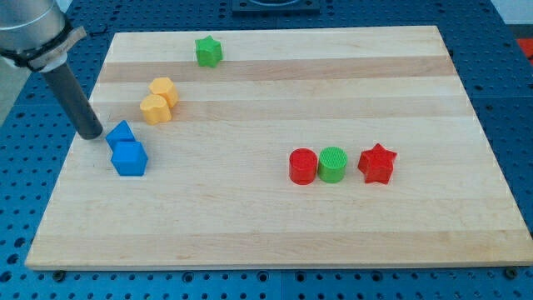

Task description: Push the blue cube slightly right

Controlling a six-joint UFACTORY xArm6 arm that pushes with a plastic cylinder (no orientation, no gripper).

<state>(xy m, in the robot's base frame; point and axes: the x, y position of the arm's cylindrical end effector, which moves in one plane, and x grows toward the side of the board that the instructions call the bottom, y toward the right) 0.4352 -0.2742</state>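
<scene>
The blue cube sits on the wooden board at the view's left. A second blue block, wedge-like in shape, touches its top side. My tip rests on the board just left of that second blue block and up-left of the blue cube, a short gap away from the cube.
Two yellow blocks stand together above the blue pair. A green star is near the top edge. A red cylinder, a green cylinder and a red star form a row at centre right.
</scene>
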